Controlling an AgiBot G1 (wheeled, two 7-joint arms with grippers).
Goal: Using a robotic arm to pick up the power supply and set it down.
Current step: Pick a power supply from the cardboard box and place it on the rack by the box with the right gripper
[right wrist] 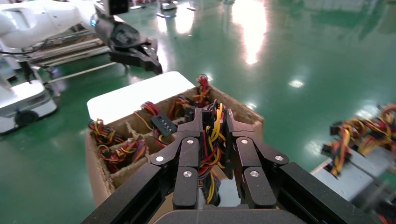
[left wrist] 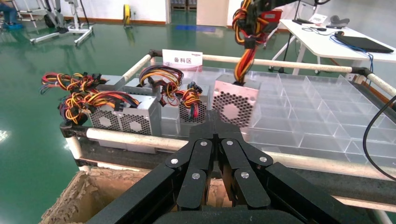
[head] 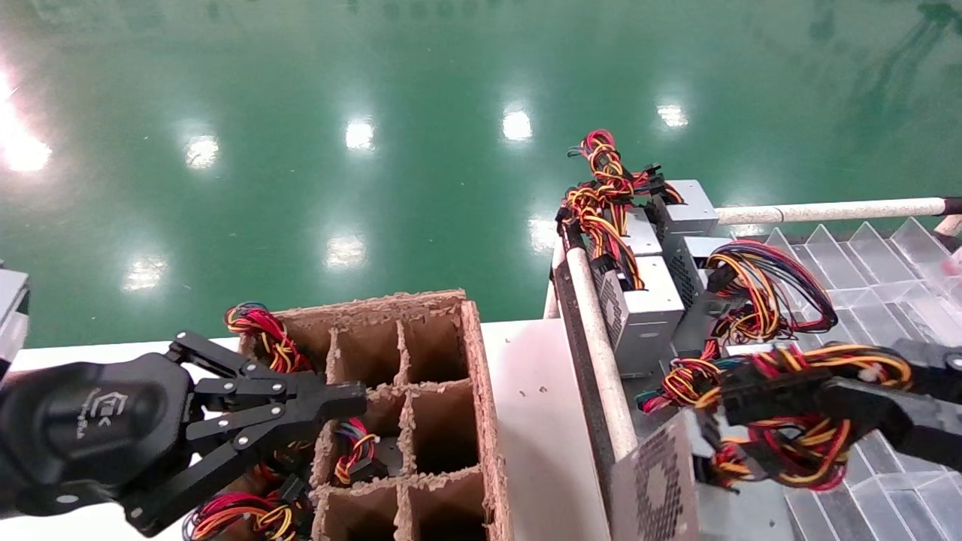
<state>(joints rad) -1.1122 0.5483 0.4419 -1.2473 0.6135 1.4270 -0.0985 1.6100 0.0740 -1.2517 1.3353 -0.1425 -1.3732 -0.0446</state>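
Note:
My right gripper (head: 733, 400) is shut on the red, yellow and black wire bundle (right wrist: 211, 135) of a silver power supply (head: 657, 481). The box hangs below the gripper by those wires, over the edge of the clear tray, with its honeycomb vent facing the cardboard box. In the left wrist view the same power supply (left wrist: 236, 105) dangles from wires running up to the right gripper (left wrist: 254, 21). My left gripper (head: 353, 398) is shut on nothing and hovers over the cardboard box; its fingertips (left wrist: 214, 122) are pressed together.
A cardboard box (head: 421, 406) with divided cells holds wire bundles at its left side. Several more power supplies (head: 639, 308) stand at the far end of the clear compartment tray (head: 864, 263). A padded rail (head: 594, 338) edges the tray beside the white table (head: 537, 421).

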